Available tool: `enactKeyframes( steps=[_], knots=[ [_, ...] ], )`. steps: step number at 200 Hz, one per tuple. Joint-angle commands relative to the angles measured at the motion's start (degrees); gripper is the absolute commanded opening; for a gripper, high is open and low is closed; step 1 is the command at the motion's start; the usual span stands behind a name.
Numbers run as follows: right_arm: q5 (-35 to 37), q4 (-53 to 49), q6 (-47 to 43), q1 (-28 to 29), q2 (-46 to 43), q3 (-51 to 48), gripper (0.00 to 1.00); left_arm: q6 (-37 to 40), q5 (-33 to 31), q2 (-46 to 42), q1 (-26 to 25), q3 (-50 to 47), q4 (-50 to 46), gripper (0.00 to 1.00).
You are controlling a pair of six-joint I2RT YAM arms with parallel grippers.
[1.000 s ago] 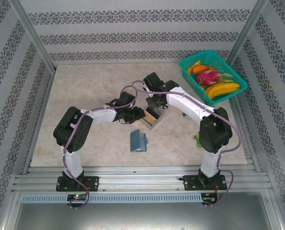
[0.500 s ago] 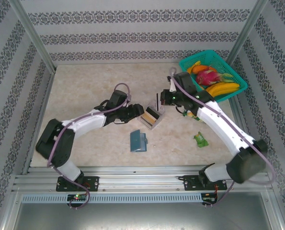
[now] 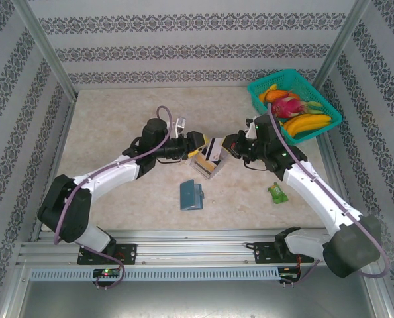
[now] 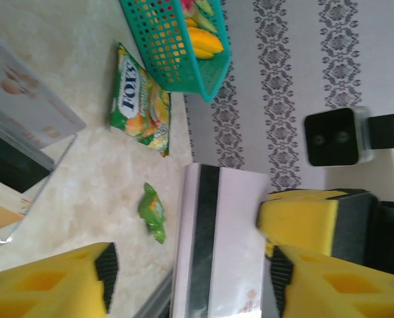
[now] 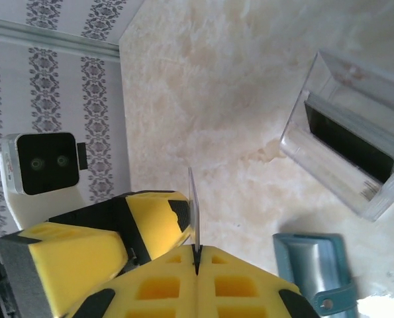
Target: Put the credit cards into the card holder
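My right gripper (image 3: 226,146) is shut on the edge of a whitish credit card (image 3: 214,151) with a black stripe (image 4: 233,225), held upright in the air above the clear tray (image 3: 208,167). In the right wrist view the card (image 5: 193,199) stands edge-on out of the closed jaws (image 5: 197,252). My left gripper (image 3: 198,143) is open around the same card (image 4: 191,265); one yellow finger (image 5: 150,222) sits close beside it and the other stands well apart. More cards (image 4: 18,132), black and tan, lean in the tray. The teal card holder (image 3: 192,195) lies on the table nearer the bases.
A teal basket (image 3: 294,105) of fruit stands at the back right. A green-yellow snack packet (image 4: 140,109) lies beside it, and a small green wrapper (image 3: 277,192) lies right of the card holder. Metal frame posts edge the table.
The right gripper lifted the whitish card out of the tray. The left gripper reached in from the left and opened around the card.
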Motion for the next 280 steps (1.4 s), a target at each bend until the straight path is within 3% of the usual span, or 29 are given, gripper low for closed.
enactKeyframes(
  steps=[1,72,140,164,187,210,226,239,280],
  knots=[
    [-5.3,7.4,8.5,-0.4,1.5,-2.5,0.0,-5.2,4.1,1.5,0.9,1.3,8.9,0.55],
    [-9.1,15.2,15.4,-2.9,3.0,-6.9,0.0,-12.3,3.8,1.6,1.2,0.6,9.1,0.28],
    [-14.6,23.8,21.8,-4.5,5.5,-7.7,0.0,-16.8,5.6,1.3,1.2,1.9,8.5,0.23],
    [-15.0,24.4,21.5,-4.5,5.8,-7.2,0.02,-16.3,5.4,1.2,1.2,2.0,7.4,0.07],
    [-14.6,24.2,21.5,-4.5,5.2,-7.4,0.04,-17.5,4.8,0.7,1.2,1.8,8.3,0.04],
    [-14.2,24.4,21.5,-4.5,5.1,-7.5,0.06,-17.9,3.9,0.2,1.2,1.9,7.1,0.05],
    [-14.2,24.5,21.3,-4.5,5.3,-7.3,0.06,-18.3,3.8,0.3,1.2,1.9,7.4,0.12],
    [-14.0,24.5,21.1,-4.5,5.5,-7.3,0.07,-18.6,4.0,0.5,1.2,1.9,8.3,0.23],
    [-14.4,23.1,19.4,-4.8,6.2,-6.8,0.04,-18.5,3.5,-0.2,1.3,2.1,8.4,0.29]
  ],
)
